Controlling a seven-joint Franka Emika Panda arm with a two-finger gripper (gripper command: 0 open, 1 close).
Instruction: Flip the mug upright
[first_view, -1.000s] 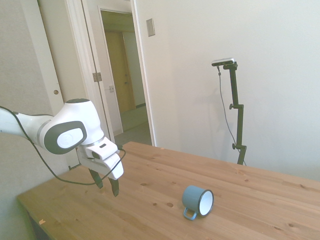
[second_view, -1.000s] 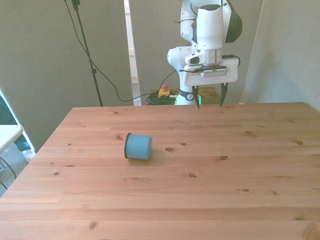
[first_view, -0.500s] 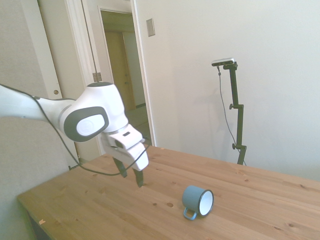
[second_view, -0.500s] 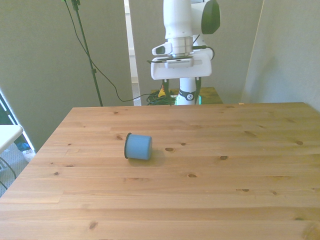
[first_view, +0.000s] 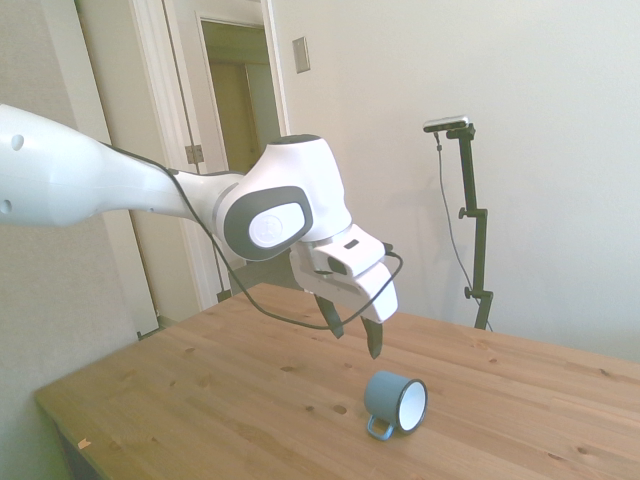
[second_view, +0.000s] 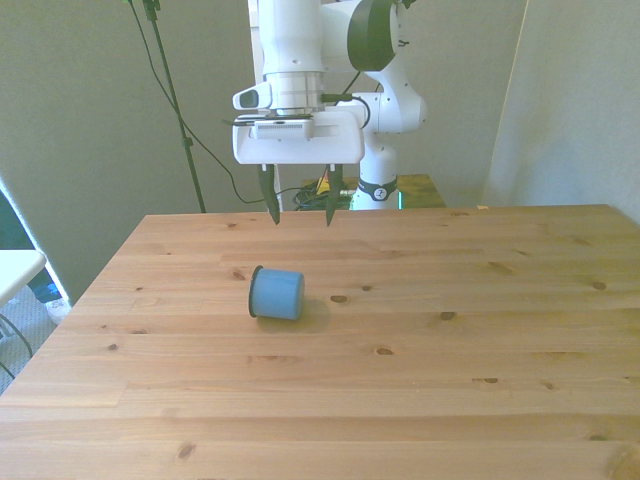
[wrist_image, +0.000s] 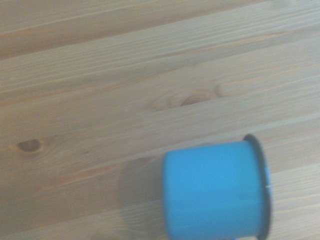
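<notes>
My gripper (second_view: 299, 208) hangs in the air with its two fingers (first_view: 374, 338) spread apart and pointing down, holding nothing. I have it open this wide, I judge, so that the mug can pass between the fingers once I come down over it.

Below me, and a little nearer the camera in the front view, the mug (second_view: 276, 293) lies on its side on the wooden table (second_view: 420, 380), well clear of my fingertips. Its dark rim faces the front view's left. From the side view the white inside shows, with the blue loop handle (first_view: 378, 429) resting low against the wood. That handle lying underneath probably keeps the mug from rolling. The wrist camera catches the blue wall and the thin dark rim of the mug (wrist_image: 215, 190) near the edge of its picture, so I am not yet centred over it.

Compared with half a second ago, my hand has swung across toward the front view's left and come forward over the table. Back then the fingers were already over the table, near its far edge. A full second ago I was further off still, on the front view's right. The mug has not shifted at all through this. Nothing has touched it, so the flip itself has not begun; this is the approach.
</notes>
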